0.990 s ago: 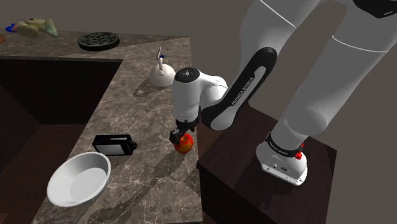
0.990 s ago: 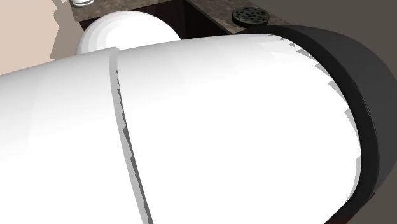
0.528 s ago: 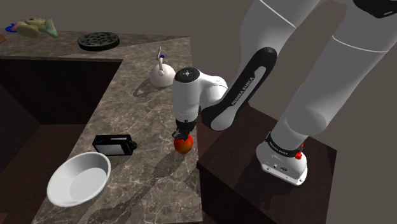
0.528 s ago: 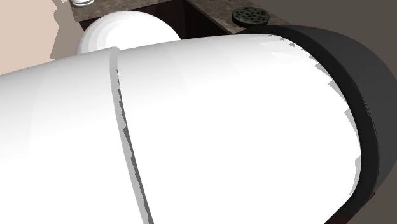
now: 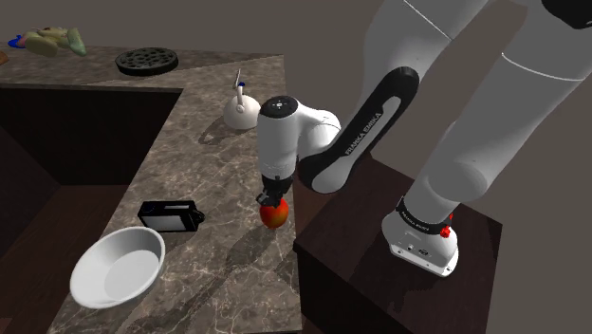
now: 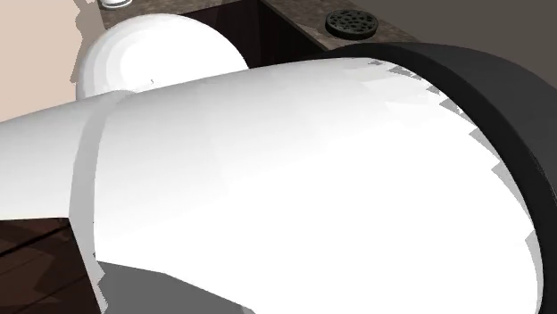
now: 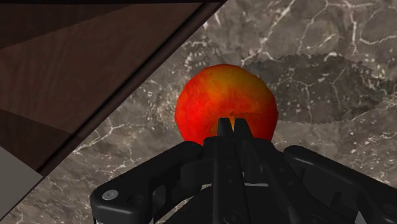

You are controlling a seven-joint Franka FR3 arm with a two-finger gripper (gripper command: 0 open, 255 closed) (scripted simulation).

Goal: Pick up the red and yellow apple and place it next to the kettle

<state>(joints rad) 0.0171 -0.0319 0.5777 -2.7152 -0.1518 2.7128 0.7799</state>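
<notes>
Shoulder view: the all-black two-finger gripper (image 5: pixel 274 198) points straight down at the round red and yellow apple (image 5: pixel 274 217). The apple sits on the brown marbled stone counter (image 5: pixel 204 171), right by the edge. The white kettle (image 5: pixel 241 113) is well apart from it, further along.

Second exterior view: a big white arm link (image 6: pixel 312 178) hogs the frame, with another white round arm part and a black perforated round disc (image 6: pixel 350 22) peeking past it.

Wrist view: the fingers (image 7: pixel 221 128) are pressed together just above the apple, probably clasping nothing.
</notes>
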